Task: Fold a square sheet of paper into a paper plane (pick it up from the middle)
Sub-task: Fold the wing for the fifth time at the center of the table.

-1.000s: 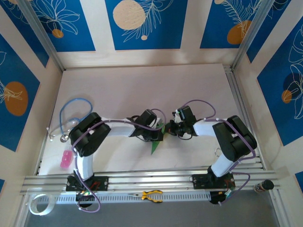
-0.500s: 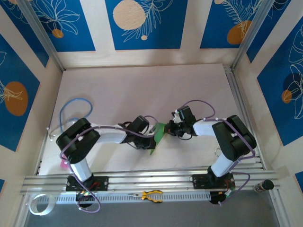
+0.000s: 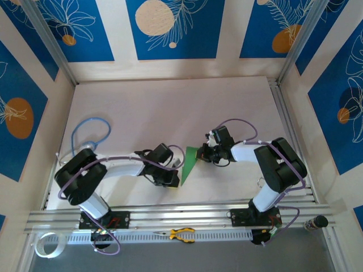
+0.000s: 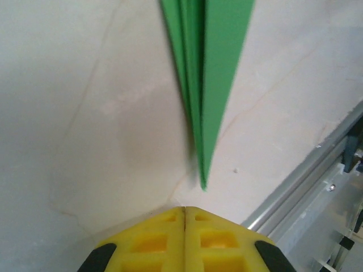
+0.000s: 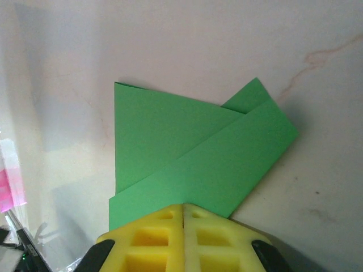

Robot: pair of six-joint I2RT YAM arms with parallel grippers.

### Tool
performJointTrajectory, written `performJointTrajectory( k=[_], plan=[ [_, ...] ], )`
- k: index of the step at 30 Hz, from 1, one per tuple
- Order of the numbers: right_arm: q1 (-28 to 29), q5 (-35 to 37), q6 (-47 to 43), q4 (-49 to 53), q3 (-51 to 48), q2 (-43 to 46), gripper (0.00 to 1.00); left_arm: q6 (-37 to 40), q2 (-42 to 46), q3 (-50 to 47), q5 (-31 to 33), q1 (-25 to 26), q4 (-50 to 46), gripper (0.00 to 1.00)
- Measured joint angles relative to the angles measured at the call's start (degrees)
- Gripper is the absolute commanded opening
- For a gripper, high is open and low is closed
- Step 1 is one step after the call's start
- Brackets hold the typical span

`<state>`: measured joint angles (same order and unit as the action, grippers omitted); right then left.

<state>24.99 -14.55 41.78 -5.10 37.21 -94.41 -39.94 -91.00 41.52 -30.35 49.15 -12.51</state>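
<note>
The white table (image 3: 170, 107) is seen beneath both sets of jaws, faint veins being visible in its surface in the wrist views. The left arm (image 3: 113, 169) and right arm (image 3: 266, 161) are bent inward, so that the two grippers are brought near each other with the green paper between them.

The paper plane (image 3: 190, 161) is laid on the table as a folded, layered wedge. In the left wrist view its slim point (image 4: 210, 85) is aimed straight at the left gripper (image 4: 184, 211) and ends just ahead of the fingertips, apart from them. The left jaws are pressed together with nothing between them. An aluminium rail (image 4: 306, 187) is seen ahead of them and to their right.

In the right wrist view the wide end of the paper (image 5: 187, 153) is spread directly ahead of the right gripper (image 5: 182, 207), its near edge passing under the yellow fingertips. The right jaws are pressed together; whether the paper's edge is nipped between them cannot be told. A pink object (image 5: 8, 181) is glimpsed, blurred, far to their left.

In the top view a blue cable (image 3: 91, 130) is looped well to the left of the left gripper (image 3: 172, 177), away from the right gripper (image 3: 205, 153). Yellow-handled pliers (image 3: 181, 233) are laid behind both sets of jaws, between the arm bases.
</note>
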Motion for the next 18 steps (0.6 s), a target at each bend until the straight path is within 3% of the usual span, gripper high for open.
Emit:
performJointTrajectory(
  k=[10, 18],
  plan=[
    [0.0, -0.4, -2.3, 3.2, 3.0, 0.5, 0.03, -3.3, -0.2, 3.0, 3.1, -5.5, 6.3, 0.04],
    [-0.4, 1.3, -2.7, 7.1, 1.6, 12.3, 0.11, -5.2, -4.5, 4.2, 4.1, -8.2, 8.9, 0.13]
  ],
)
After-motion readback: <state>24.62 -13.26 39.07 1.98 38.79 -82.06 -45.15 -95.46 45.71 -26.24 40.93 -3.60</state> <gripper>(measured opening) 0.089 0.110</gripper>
